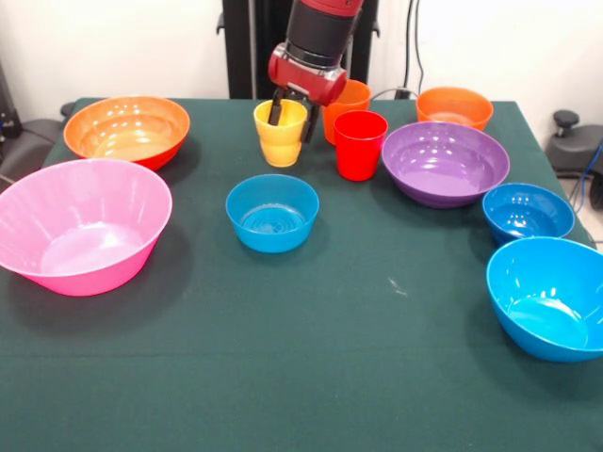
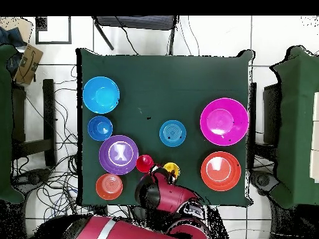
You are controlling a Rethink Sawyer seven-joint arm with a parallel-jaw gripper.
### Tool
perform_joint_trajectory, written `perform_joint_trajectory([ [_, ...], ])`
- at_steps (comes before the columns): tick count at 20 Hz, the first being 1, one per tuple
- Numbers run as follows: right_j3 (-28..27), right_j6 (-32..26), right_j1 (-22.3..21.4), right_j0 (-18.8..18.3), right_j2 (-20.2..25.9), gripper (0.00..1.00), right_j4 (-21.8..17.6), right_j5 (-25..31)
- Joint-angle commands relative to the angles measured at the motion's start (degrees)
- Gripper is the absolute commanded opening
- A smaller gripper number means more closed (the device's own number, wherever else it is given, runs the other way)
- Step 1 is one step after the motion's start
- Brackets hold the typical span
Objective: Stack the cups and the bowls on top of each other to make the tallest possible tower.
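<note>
The gripper (image 1: 290,113) is down at the yellow cup (image 1: 281,133). One finger dips inside the cup and the other sits outside, so the wall of the cup is between them. It looks like the gripper is open, not pinching the cup's rim. The cup stands upright on the green desk (image 1: 311,358).

No tower is built yet. Every bowl and cup sits alone on the desk. Just beside the gripper stands the red cup (image 1: 360,143), and right behind the gripper is the orange cup (image 1: 352,100), partly hidden. In front of the gripper sits a small blue bowl (image 1: 272,212). The purple bowl (image 1: 445,162) is off to the same side as the red cup. The big pink bowl (image 1: 82,223) and the big orange bowl (image 1: 126,130) are off to the other side.

So this looks like the very first step: grabbing the yellow cup. Next, the gripper should close and lift the cup straight up, so it does not bump the red cup, and carry it to something it can sit on.
</note>
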Motion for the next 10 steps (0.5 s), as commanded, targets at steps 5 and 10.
perform_joint_trajectory([
  [5,0.0,9.7,0.4,0.3,6.4,1.00,2.7,5.6],
  [10,0.2,10.0,0.3,0.1,6.8,0.00,2.7,5.1],
])
